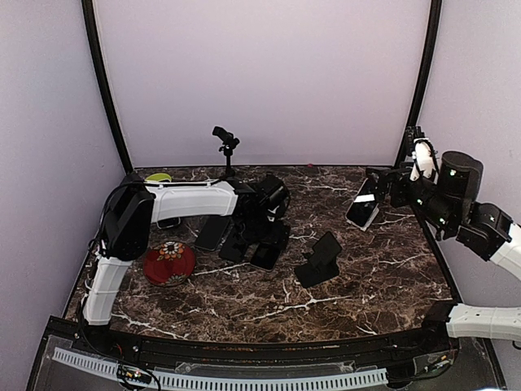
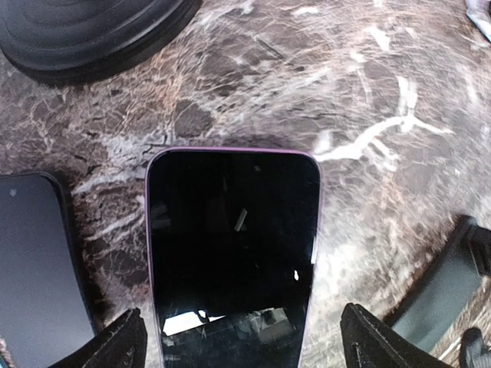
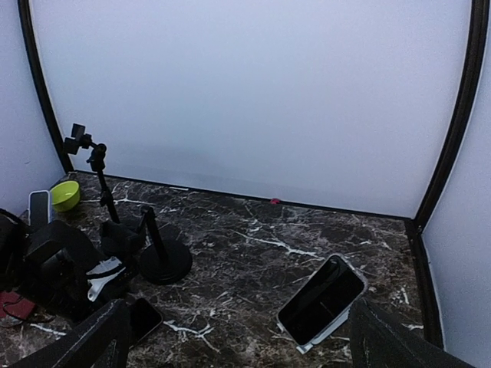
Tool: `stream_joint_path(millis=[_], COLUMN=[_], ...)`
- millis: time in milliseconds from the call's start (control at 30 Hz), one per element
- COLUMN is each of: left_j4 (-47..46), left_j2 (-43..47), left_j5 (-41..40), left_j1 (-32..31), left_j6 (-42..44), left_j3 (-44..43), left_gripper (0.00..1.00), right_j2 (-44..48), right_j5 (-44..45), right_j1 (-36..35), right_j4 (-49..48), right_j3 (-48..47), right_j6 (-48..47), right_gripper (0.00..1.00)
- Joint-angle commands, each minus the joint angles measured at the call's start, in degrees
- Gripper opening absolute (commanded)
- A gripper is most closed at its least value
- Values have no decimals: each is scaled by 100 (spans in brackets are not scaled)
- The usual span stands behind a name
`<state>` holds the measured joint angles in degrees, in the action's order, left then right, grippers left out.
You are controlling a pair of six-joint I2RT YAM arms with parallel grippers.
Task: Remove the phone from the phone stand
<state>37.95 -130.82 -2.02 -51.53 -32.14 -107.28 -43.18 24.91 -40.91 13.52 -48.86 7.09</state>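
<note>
So, left fingers [image 2: 115,345] spread wide either side of purple-edged phone [image 2: 232,253], not touching it. Phone flat on desk [image 2: 307,69], screen up, stand [image 1: 319,262] nearby. Right fingers [image 3: 100,341] wide open, holding nothing I see.

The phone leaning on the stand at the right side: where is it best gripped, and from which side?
Probably across its two long edges near the raised upper end, coming from above. The phone leans tilted, its lower end rests in the stand, and its upper end is free.
</note>
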Motion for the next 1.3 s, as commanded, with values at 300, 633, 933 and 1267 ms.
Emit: stream_joint_path(millis=[300, 633, 933, 1267], left_j4=[-2719, -3379, -3487, -3628], left_j2=[3515, 4527, 4707, 4755], left_j5=[-200, -605, -641, -663], left_j1=[-323, -323, -323, -323], left_j6=[638, 724, 762, 784], left_j3=[3308, 4179, 4371, 4504], left_gripper=[93, 93, 93, 93], right_j2=[-733, -1178, -1514, -1922], right_j5=[-2037, -2410, -2548, -2880], right_j1=[21, 21, 24, 21], right_j4=[876, 520, -46, -459], right_j3=[-15, 634, 1185, 1241], right_j6=[1541, 2960, 3369, 3296], right_gripper=[83, 57, 50, 31])
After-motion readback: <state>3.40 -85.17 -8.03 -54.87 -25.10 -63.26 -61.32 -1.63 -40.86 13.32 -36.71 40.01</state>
